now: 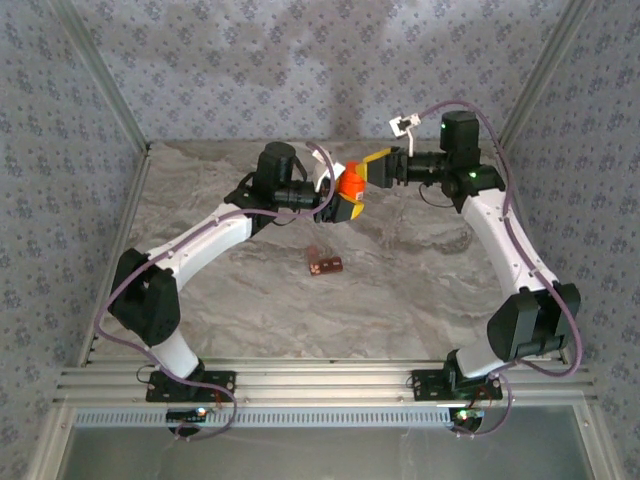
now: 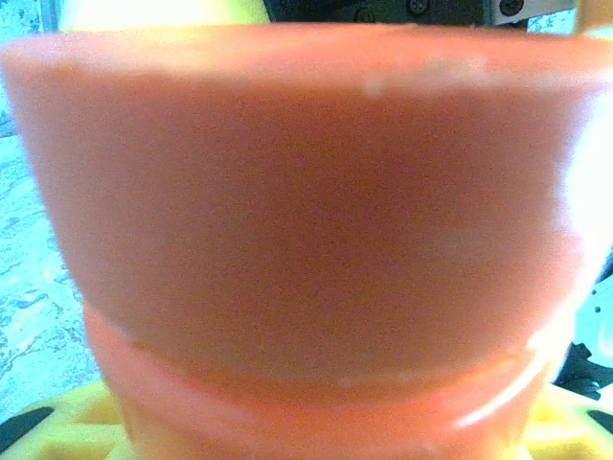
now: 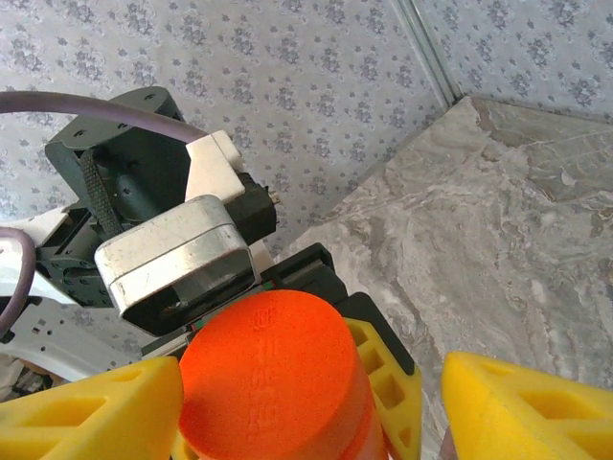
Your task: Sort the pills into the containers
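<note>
The small orange bottle [image 1: 350, 184] is held above the table at the back centre, with my left gripper [image 1: 346, 206] shut on its body. In the left wrist view the bottle [image 2: 306, 220] looms close and blurred, with yellow fingers [image 2: 57, 429] at the bottom corners. My right gripper [image 1: 378, 168] faces the bottle's cap [image 3: 273, 379]. Its jaws stand open on either side of the cap, and the right fingertip [image 3: 522, 412] is clearly apart from it. The containers [image 1: 323, 263], a reddish-brown strip of cells, lie flat on the table nearer the arms. Some pills show in the open left cell.
The marble table [image 1: 420, 280] is walled by patterned panels [image 1: 300, 70] at the back and sides. The left gripper's yellow finger [image 3: 393, 383] and black wrist housing [image 3: 172, 249] sit just behind the bottle in the right wrist view.
</note>
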